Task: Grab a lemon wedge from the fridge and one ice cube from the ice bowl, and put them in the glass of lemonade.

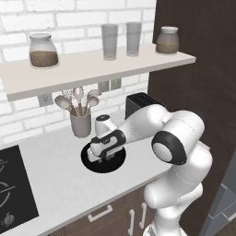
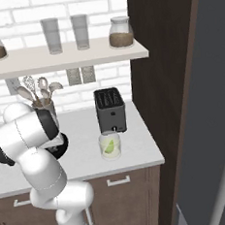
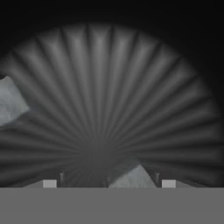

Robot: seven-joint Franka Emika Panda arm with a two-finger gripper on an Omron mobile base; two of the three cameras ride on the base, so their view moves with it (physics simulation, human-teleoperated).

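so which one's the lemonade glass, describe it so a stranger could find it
Start at the white counter beside the tall dark cabinet. Directly in front of the black toaster stands the glass of lemonade: short and clear, with pale liquid and a yellow-green wedge inside, unlike the tall empty glasses on the shelf.

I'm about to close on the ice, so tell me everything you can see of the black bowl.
The black bowl is wide, shallow and round, standing flat on the pale counter before the utensil cup. Its matte inside is ribbed, ridges fanning from the centre. The hand hangs right over it. Two pale ice cubes lie inside: one between the fingertips, another near the wall.
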